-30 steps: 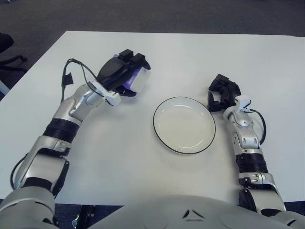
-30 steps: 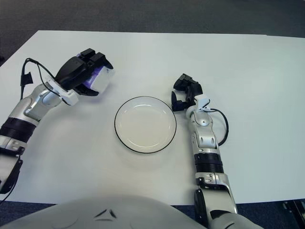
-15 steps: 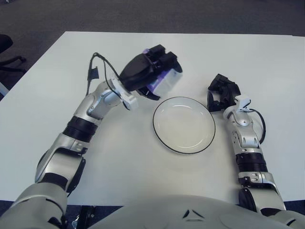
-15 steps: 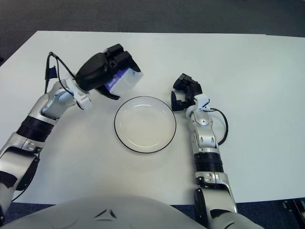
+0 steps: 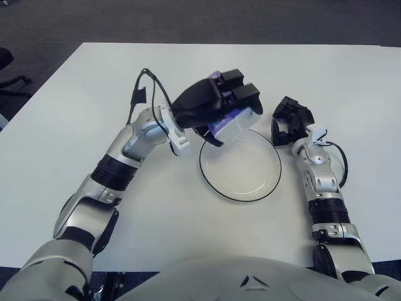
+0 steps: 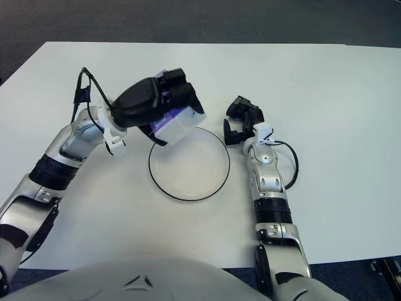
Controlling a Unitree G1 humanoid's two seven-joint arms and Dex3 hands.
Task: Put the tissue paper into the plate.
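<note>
The left hand grips the tissue paper, a white pack with a purple side, its fingers curled over the pack's top. Hand and pack are held above the counter, over the upper-left rim of the plate. The pack's lower edge overlaps the rim in both views. The plate's centre and lower right are uncovered. The right hand shows just beside the plate's right edge, fingers curled and holding nothing. The white counter extends open on all sides around the plate, its far edge well apart.
</note>
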